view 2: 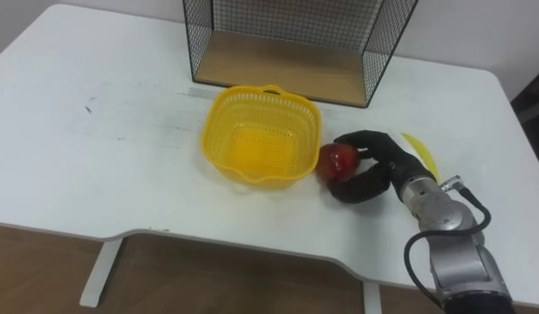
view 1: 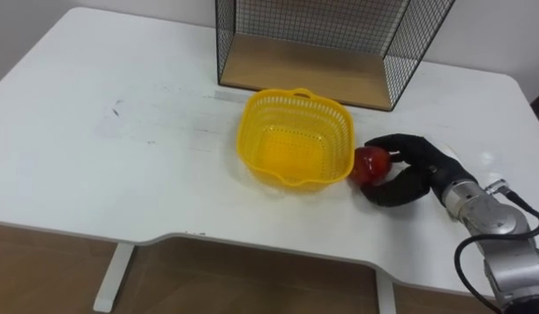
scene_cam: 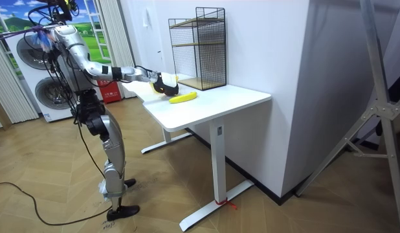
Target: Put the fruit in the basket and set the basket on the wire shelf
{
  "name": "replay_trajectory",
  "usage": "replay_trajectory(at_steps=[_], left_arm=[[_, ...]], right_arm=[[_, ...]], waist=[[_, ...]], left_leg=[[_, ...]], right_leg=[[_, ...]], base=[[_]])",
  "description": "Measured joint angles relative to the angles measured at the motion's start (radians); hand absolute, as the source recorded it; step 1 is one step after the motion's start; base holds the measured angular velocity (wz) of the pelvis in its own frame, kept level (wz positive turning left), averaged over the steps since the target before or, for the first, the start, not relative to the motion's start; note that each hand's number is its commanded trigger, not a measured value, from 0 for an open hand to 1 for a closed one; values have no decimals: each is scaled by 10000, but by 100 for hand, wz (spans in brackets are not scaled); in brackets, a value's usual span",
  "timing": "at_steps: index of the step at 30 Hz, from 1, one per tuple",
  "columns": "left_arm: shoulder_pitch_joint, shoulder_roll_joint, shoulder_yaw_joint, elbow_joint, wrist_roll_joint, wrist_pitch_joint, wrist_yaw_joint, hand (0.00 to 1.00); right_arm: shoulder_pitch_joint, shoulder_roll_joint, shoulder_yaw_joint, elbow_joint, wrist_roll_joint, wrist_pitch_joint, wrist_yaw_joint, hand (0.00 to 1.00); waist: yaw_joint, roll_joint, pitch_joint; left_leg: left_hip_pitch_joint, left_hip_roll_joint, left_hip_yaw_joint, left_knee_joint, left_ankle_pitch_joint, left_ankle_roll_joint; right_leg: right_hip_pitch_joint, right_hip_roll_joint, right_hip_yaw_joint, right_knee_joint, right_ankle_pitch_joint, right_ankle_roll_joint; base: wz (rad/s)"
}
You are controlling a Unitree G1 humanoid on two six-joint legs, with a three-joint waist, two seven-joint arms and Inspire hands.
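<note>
The red apple (view 1: 371,165) is on the white table (view 1: 121,157), just beside the right wall of the yellow basket (view 1: 249,131), which has nothing inside. I judge the apple to be firm, smooth and rather light. It can roll and slip, so it is better to hold it around the widest part, not by the top. The right hand (view 1: 419,172) comes in from the right, low over the table. Its dark fingers are curled over the far side of the apple and its thumb is bent around the near side. It seems the apple is not yet lifted, but I cannot be sure of this. A banana (view 2: 419,153) lies behind the hand. The wire shelf (view 1: 304,74) stands behind the basket.
</note>
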Motion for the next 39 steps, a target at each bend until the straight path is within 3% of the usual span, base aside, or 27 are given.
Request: replay_trajectory(at_steps=[12,19,24,29,39], left_arm=[[-1,4,6,-42,-39,4,3,0],[61,7,7,-33,-224,-3,60,0],[105,0,26,-32,-213,-130,63,0],[306,5,221,104,-195,-200,21,0],[423,14,418,136,-195,-217,1,0]], right_arm=[[2,-3,-10,-174,73,86,-97,100],[1,-41,-112,-331,631,81,-330,100],[2,-162,-648,-357,897,52,-695,100],[1,-209,-1298,-626,899,-14,-1178,100],[0,-394,-1400,-773,899,-42,-1496,100]], waist=[[-74,-46,-51],[-306,-27,-60],[-327,96,-32],[-344,262,-91],[-334,142,-55]], left_leg=[[5,-7,-3,-4,1,-2],[95,-4,-19,11,0,-3],[167,8,25,35,-3,1],[245,4,34,35,0,3],[336,2,68,-31,1,1]], right_leg=[[5,5,-8,-59,0,0],[128,9,0,-49,1,-1],[141,4,43,66,8,-8],[186,3,138,78,6,-6],[210,4,216,86,-43,-8]], base=[[0],[2],[-3],[-2],[0]])
